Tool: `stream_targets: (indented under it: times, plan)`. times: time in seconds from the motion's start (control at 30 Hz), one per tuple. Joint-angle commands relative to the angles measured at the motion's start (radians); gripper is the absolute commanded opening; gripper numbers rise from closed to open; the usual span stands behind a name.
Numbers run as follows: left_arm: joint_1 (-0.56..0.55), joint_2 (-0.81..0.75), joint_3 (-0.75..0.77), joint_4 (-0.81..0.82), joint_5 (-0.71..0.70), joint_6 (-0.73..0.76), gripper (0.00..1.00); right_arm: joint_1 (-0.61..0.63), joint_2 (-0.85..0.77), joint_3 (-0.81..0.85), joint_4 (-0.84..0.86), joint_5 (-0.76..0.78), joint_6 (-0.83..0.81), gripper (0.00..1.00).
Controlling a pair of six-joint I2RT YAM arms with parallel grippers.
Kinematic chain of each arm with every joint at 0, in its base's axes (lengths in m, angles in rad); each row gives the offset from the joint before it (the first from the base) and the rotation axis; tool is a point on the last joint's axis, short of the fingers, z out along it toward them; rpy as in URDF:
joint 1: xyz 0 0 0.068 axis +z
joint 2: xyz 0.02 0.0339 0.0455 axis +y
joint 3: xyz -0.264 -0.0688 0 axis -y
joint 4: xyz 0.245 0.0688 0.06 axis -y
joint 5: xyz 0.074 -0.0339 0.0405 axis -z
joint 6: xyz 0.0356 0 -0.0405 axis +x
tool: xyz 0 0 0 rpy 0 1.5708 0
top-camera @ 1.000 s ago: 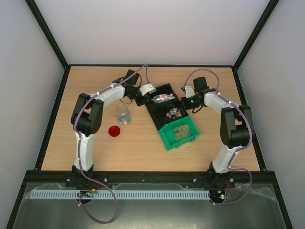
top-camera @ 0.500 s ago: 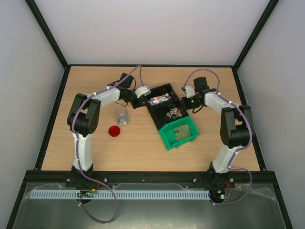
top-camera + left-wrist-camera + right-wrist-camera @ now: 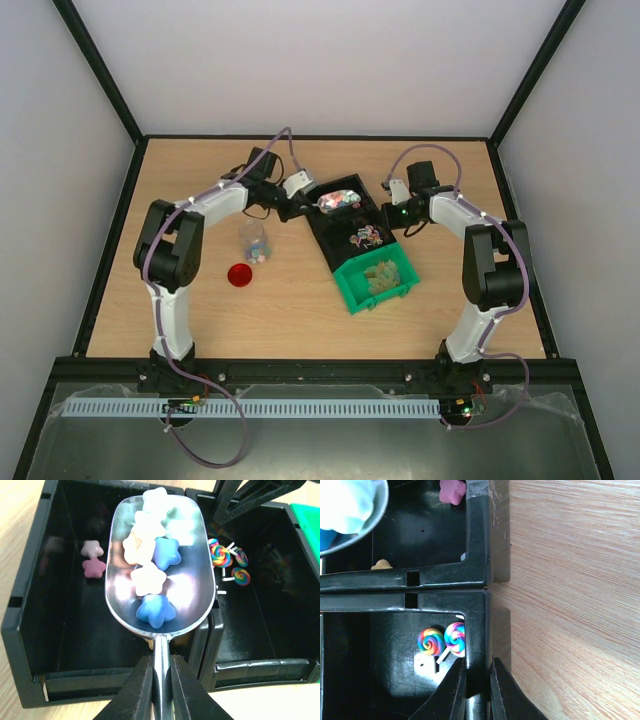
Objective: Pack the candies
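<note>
My left gripper (image 3: 161,667) is shut on the handle of a silver scoop (image 3: 160,560). The scoop holds several white and blue star candies (image 3: 150,577) above the far compartment of a black bin (image 3: 30,630). Pink star candies (image 3: 93,560) lie in that compartment and rainbow swirl candies (image 3: 227,562) in the one beside it. From above, the scoop (image 3: 335,201) is level over the bin (image 3: 326,238). My right gripper (image 3: 477,675) is shut on the black bin's side wall (image 3: 477,545), with swirl candies (image 3: 432,641) just inside.
A clear jar (image 3: 257,241) with a few candies in it stands left of the black bin. A round red lid (image 3: 239,275) lies in front of the jar. A green bin (image 3: 398,287) with greenish-tan candies adjoins the black bin's near end.
My left arm has swung its elbow to the left and the scoop has shifted slightly, still loaded over the black bin's far compartment. My right arm has not moved.
</note>
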Motion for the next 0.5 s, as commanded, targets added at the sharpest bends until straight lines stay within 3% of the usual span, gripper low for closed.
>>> stream_targets:
  times: [0.0,0.33,0.47]
  plan:
    - [0.019,-0.071,0.047,0.010,0.060,0.010,0.02,-0.008,0.003,0.003,0.004,-0.001,0.017,0.01]
    - [0.084,-0.214,-0.015,0.002,0.098,0.005,0.02,-0.007,0.005,0.002,0.004,-0.013,0.012,0.01]
    - [0.136,-0.277,-0.010,-0.113,0.115,0.060,0.02,-0.006,0.004,0.002,0.003,-0.015,0.012,0.01]
